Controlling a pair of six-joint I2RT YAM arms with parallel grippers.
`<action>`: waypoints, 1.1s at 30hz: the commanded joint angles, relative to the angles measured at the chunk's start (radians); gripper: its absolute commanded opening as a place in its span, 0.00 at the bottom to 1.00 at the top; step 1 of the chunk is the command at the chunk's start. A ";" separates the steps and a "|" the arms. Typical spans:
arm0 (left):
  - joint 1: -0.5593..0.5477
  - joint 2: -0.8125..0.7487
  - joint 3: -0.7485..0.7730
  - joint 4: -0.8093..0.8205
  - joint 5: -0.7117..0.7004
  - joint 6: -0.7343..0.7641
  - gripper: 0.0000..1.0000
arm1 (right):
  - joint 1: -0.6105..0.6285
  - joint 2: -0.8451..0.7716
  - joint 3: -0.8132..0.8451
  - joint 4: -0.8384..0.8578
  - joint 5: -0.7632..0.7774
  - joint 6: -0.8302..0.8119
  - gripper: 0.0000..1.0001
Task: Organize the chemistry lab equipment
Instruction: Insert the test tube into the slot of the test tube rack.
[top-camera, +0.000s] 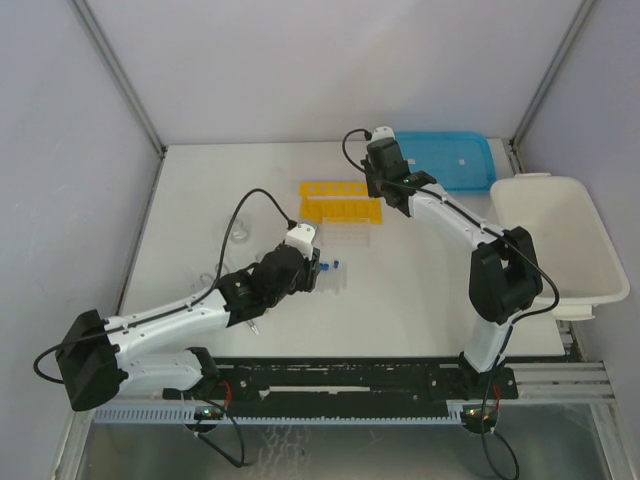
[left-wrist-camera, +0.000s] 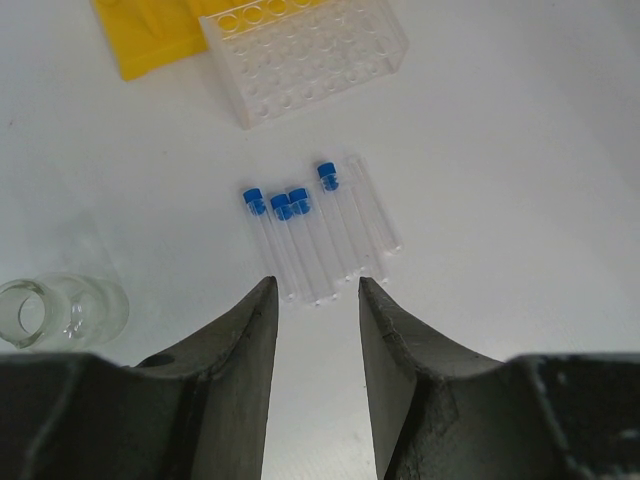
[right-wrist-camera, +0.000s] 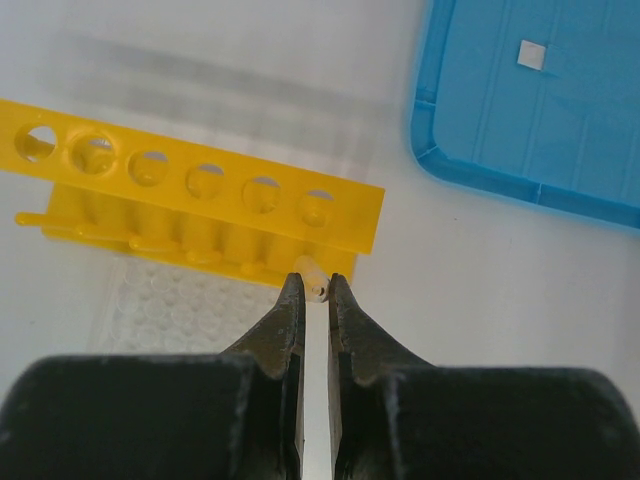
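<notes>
Small clear blue-capped tubes lie side by side on the white table, caps pointing away from the left gripper, w/ one uncapped tube at the row's right. Left gripper hovers just short of them, jaws spread, holding nothing; prob. lined up to pick one lengthwise. Beyond: clear plastic multi-hole rack, then the yellow plastic tube rack, holes up & empty, ready to take tubes. Right gripper sits at the yellow rack's near edge, jaws nearly together, pinching a small pale tube-like piece. Small clear glass vessel lies left of the tubes. Blue rectangular lid & big white plastic tub are at far right.
</notes>
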 joint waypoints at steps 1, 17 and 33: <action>0.009 -0.006 -0.018 0.041 0.007 -0.014 0.43 | 0.002 0.007 -0.005 0.021 -0.003 0.024 0.00; 0.009 -0.006 -0.026 0.044 0.010 -0.019 0.42 | 0.001 0.024 -0.015 0.023 0.001 0.027 0.00; 0.010 -0.016 -0.038 0.044 0.009 -0.019 0.43 | -0.003 0.075 -0.015 0.039 -0.015 0.043 0.03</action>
